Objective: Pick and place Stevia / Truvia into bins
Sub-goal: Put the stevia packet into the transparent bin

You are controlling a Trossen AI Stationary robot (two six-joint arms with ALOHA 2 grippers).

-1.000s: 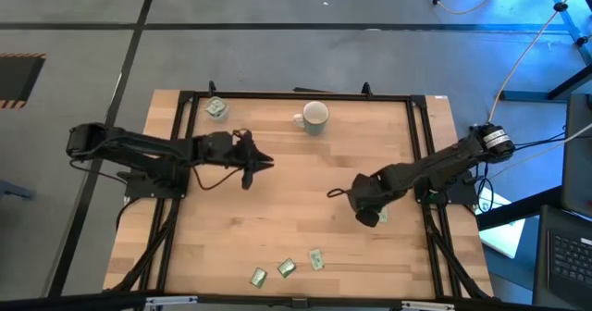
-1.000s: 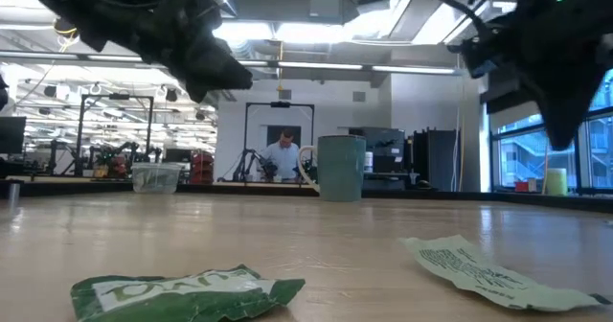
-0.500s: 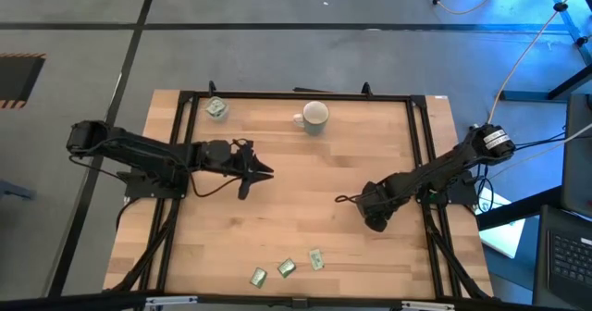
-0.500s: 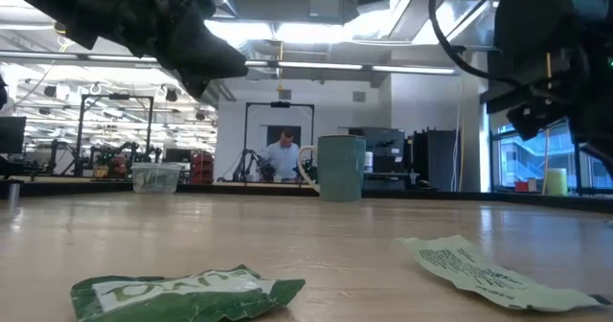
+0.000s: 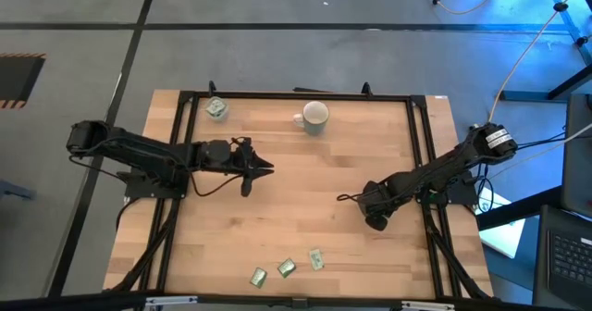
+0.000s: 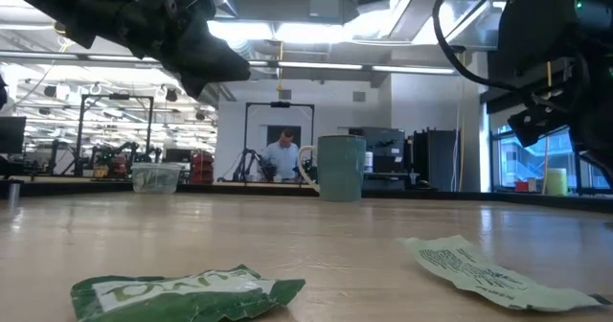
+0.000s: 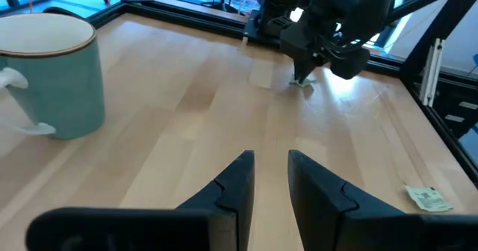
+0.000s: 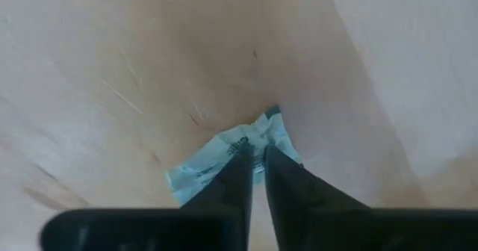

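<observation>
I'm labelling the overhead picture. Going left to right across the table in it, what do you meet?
Clear cup → left gripper → mug → right gripper. The three loose sachets near the front edge lie between the left gripper and the right one, overlapping the mug's span.

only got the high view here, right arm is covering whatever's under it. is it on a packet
Observer: Yes. In its wrist view the right gripper is pinched on a pale green packet lying on the table.
Operator: left one carrying anything
Observer: No. The left gripper has a narrow gap between its fingers and nothing in it.
Operator: is the mug upright
Observer: Yes, the low view shows the mug standing upright, handle to its left.
Operator: anything in the clear cup
Observer: The clear cup shows there too, but its contents are hard to make out.
</observation>
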